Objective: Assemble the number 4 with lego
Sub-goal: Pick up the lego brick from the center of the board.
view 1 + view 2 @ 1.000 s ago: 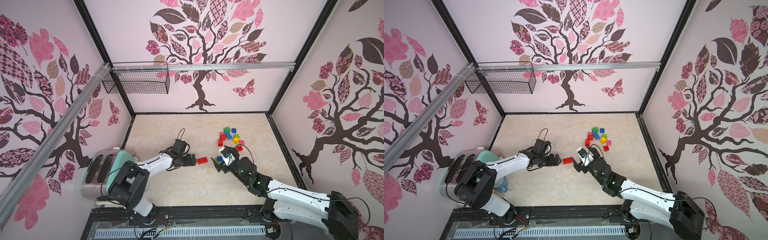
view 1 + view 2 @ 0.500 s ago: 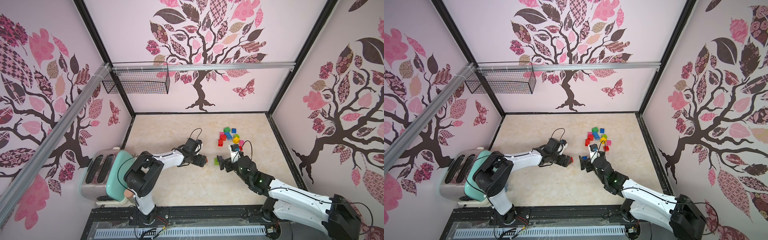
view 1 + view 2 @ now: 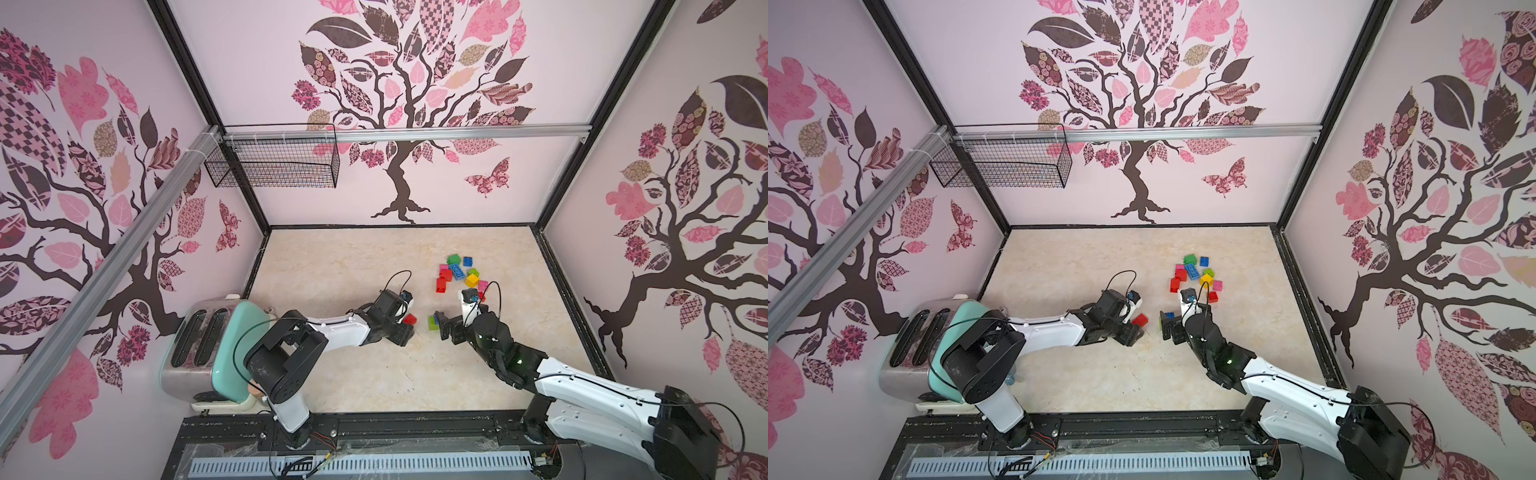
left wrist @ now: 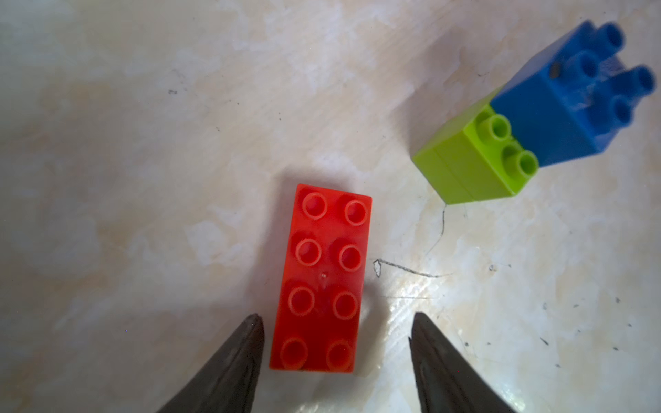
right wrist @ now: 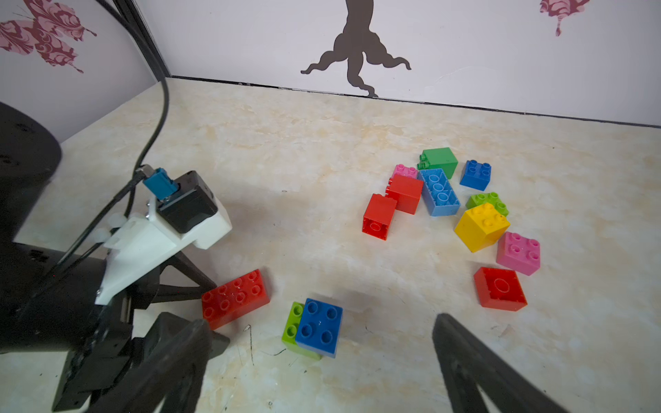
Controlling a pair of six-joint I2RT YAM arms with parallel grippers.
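Two black fingers of your left pincer (image 4: 336,316) stand apart astride the near end of the red brick (image 4: 322,279). One is almost against its side and the other leaves a clear gap, so nothing is gripped yet. The brick lies flat on the table (image 3: 332,266), studs up. Its long axis runs straight away from the pincer, so the jaws would meet across its short width; I judge that closing as they stand would catch only the end. Just beyond it and off to one side sits the lime-and-blue pair (image 4: 500,143), already joined and apart from the red brick. Your right pincer (image 5: 320,320) is spread wide and empty, with that pair lying ahead between its fingers, so the right arm is the nearer one for it. It is also nearer the pile (image 5: 438,193) of loose bricks farther back on the table. On the wall, the wire basket (image 3: 274,162) shows nothing inside. You cannot see into the slots of the toaster (image 3: 195,345).
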